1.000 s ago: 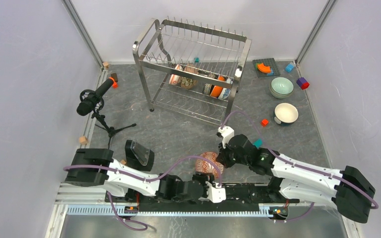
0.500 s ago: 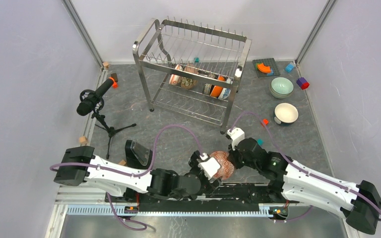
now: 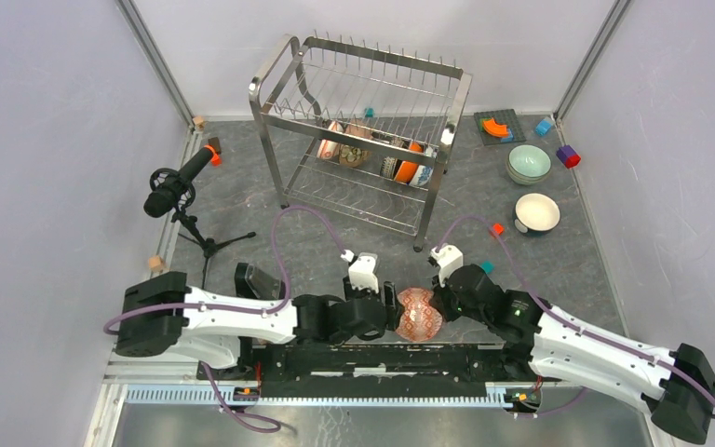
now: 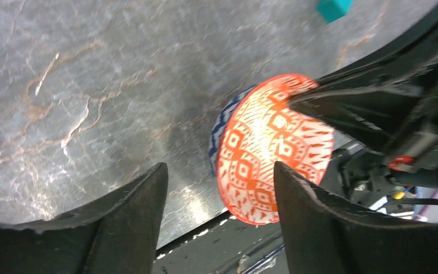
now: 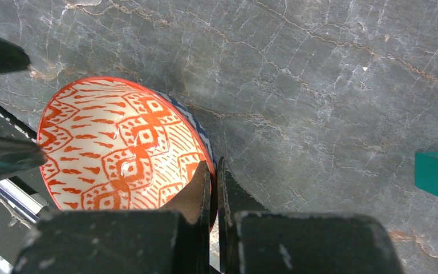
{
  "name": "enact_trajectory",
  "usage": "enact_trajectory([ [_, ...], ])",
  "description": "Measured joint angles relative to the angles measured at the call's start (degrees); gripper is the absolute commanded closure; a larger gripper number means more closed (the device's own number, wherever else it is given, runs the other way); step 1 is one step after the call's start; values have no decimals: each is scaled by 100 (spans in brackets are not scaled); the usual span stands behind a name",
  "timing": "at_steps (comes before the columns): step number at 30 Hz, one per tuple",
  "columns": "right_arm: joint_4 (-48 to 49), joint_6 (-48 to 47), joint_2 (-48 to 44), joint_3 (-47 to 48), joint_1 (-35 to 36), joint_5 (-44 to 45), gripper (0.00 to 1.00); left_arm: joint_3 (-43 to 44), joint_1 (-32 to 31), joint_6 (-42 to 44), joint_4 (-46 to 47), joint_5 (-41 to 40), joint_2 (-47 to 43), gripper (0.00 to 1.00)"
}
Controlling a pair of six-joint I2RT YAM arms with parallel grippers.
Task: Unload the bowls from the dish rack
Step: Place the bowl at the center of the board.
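Low over the table (image 3: 242, 186), my left gripper (image 4: 219, 171) has spread off the red bowl (image 3: 419, 314), now pinched at its rim by my right gripper (image 5: 213, 171), ready for my left gripper to grip it again.

Left arm (image 3: 242, 321) and right arm (image 3: 596, 349): white moulded link shells, black joint housings, black blocky bases. One purple cable (image 3: 276, 233) looped along each. Small white boxy module (image 3: 364, 269) at each wrist. Fingers (image 4: 128, 228) matte black, tapered, edges scuffed.
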Motion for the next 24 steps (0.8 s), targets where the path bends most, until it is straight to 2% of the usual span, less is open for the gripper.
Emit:
enact_trajectory([
  [2, 13, 61, -20, -20, 0, 0, 100, 61, 2, -216, -219, 85, 229, 39],
  [6, 35, 162, -98, -35, 0, 2, 100, 278, 2, -481, -638, 131, 573, 42],
  [11, 101, 238, -170, -35, 0, 4, 100, 470, 2, -601, -896, 127, 719, 61],
  [17, 120, 302, -175, -39, 0, -2, 100, 516, 2, -627, -887, 133, 815, 71],
  [18, 125, 319, -173, -42, 0, -7, 100, 542, 2, -625, -887, 133, 841, 76],
  [20, 144, 334, -170, -52, 0, -7, 100, 590, 2, -623, -872, 138, 922, 93],
  [21, 146, 345, -162, -59, 0, -9, 99, 614, 2, -621, -855, 142, 962, 98],
  [24, 162, 409, -146, -59, 0, -13, 89, 643, 55, -649, -855, 103, 1091, 98],
])
